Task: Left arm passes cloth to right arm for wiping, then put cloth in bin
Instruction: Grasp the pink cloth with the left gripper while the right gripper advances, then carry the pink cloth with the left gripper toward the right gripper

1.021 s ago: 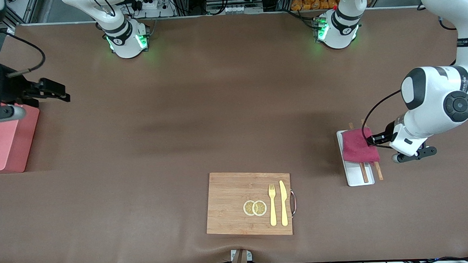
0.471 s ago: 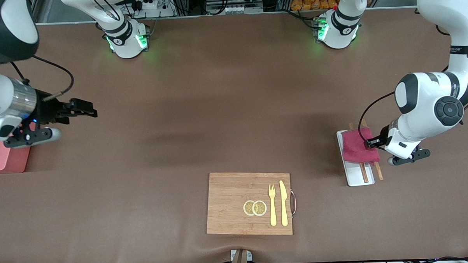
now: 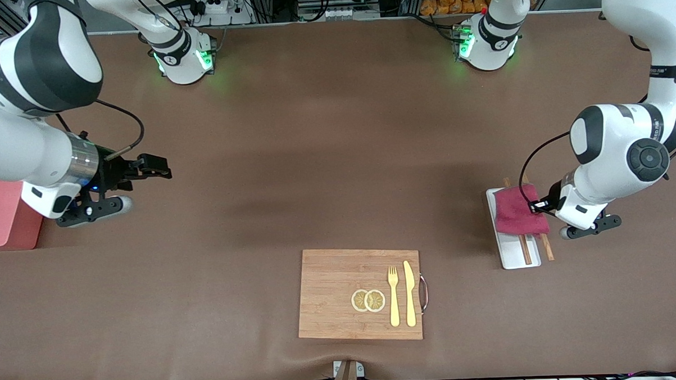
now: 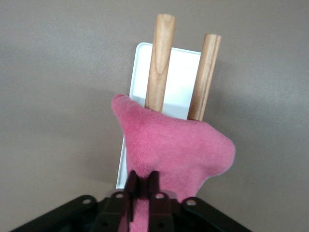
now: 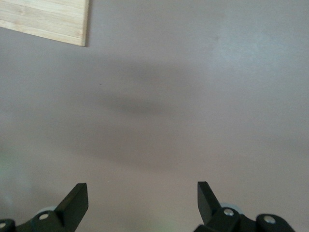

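The magenta-red cloth (image 3: pixel 517 211) lies on a small white tray (image 3: pixel 514 256) over two wooden chopsticks, toward the left arm's end of the table. My left gripper (image 3: pixel 535 206) is shut on the cloth's edge; in the left wrist view the fingers pinch a fold of the cloth (image 4: pixel 178 150) at the gripper (image 4: pixel 142 181). My right gripper (image 3: pixel 158 167) is open and empty over bare table near the right arm's end; it shows wide open in the right wrist view (image 5: pixel 142 200). The light pink bin (image 3: pixel 1 213) stands at the right arm's end, partly hidden by the right arm.
A wooden cutting board (image 3: pixel 359 294) with two lemon slices (image 3: pixel 368 300), a yellow fork (image 3: pixel 393 296) and a yellow knife (image 3: pixel 409 293) lies near the front edge. The chopsticks (image 4: pixel 159 63) stick out past the cloth on the tray (image 4: pixel 181 72).
My right arm has swung away from the bin toward the middle of the table, gripper open. My left gripper has settled on the cloth's edge and barely moved since.
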Motion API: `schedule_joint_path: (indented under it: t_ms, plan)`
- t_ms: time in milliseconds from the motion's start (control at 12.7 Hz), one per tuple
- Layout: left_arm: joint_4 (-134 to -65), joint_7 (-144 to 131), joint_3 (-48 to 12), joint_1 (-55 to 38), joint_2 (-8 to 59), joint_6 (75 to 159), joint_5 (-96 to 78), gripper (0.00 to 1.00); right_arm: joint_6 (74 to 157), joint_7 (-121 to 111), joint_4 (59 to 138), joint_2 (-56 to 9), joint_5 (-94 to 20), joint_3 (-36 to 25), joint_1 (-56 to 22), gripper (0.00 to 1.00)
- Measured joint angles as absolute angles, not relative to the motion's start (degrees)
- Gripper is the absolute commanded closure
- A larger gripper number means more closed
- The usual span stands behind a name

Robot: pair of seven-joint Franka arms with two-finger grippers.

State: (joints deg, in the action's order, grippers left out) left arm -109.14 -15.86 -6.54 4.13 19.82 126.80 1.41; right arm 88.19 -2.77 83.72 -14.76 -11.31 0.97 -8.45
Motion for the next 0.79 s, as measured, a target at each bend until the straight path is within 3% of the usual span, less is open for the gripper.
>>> schedule_joint_path:
  t_ms: [550, 785]
  plan:
    - [-108.37, -16.14, -8.37, 2.78, 18.95, 126.58, 1.38, 1.0, 88.54, -2.66, 83.78, -17.78, -13.12, 1.0, -10.66, 0.0]
    - [-107.27, -24.55, -14.83, 2.05, 16.57, 125.11, -0.13, 1.0, 89.42, 4.54, 83.57, -17.91, -15.39, 1.0, -10.73, 0.0]
